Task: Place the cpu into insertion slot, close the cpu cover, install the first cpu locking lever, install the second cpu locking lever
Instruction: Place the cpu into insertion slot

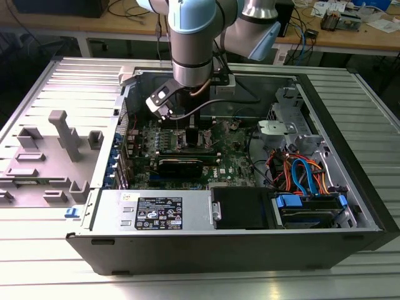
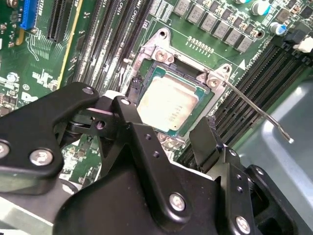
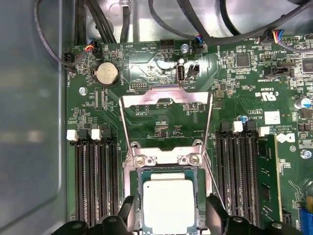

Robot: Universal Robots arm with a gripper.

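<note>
Down in the insertion slot (image 3: 161, 159) sits the cpu (image 3: 168, 205); cpu cover (image 3: 166, 98) up & locking lever (image 2: 254, 110) undone. Jaws part open, holding nothing.

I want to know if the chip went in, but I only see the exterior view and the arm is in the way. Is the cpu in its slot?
Observer: Yes, in both wrist views the cpu lies flat in the insertion slot.
Operator: Is the lid shut?
Observer: No, in the first wrist view the cpu cover is swung back, open.
Operator: Is the gripper squeezing the chip?
Observer: No, in both wrist views the gripper is open, one finger either side of it.
</note>
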